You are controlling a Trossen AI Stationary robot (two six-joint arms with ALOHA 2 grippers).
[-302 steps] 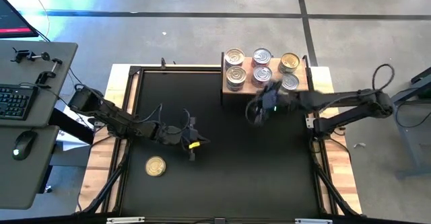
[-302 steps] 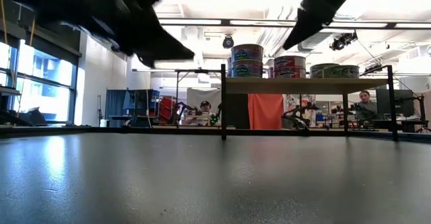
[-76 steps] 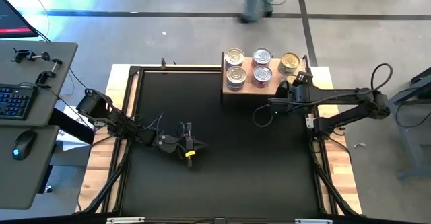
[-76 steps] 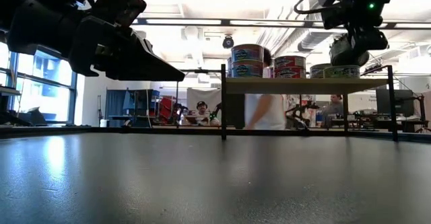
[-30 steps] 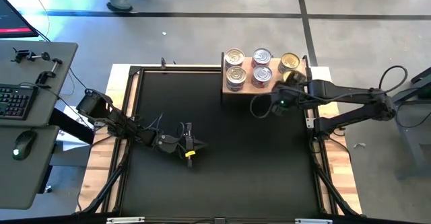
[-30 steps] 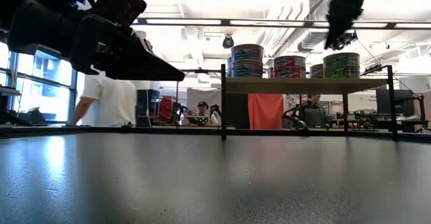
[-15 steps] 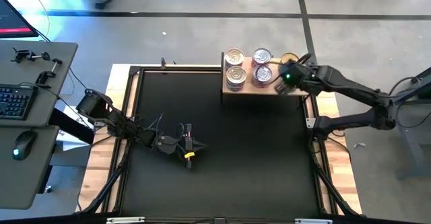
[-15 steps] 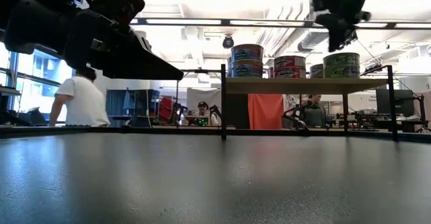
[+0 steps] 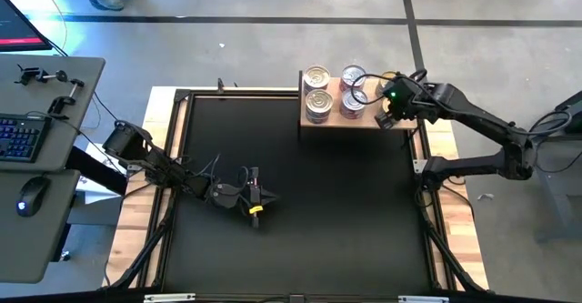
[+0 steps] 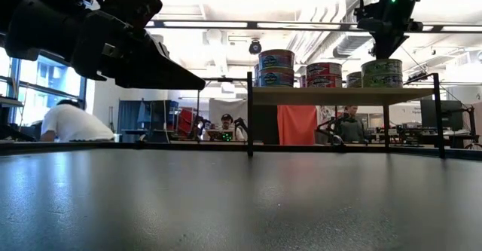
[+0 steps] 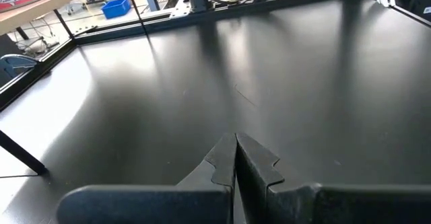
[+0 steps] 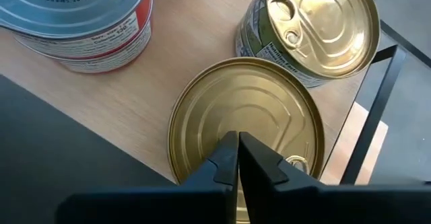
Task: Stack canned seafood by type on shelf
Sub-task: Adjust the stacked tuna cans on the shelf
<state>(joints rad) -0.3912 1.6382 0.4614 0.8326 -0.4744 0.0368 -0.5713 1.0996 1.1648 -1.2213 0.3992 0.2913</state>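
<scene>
Our right claw [image 12: 237,158] hangs pinched shut and empty directly over the gold tin [image 12: 246,120], which sits on the shelf [image 9: 375,116] at its right end. Our left claw [image 11: 235,158], shut too, waits far across the table [image 9: 300,203].

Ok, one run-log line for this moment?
right hand: shut, empty, above gold-topped round tin on light-wood shelf | left hand: shut, empty, over black table
</scene>
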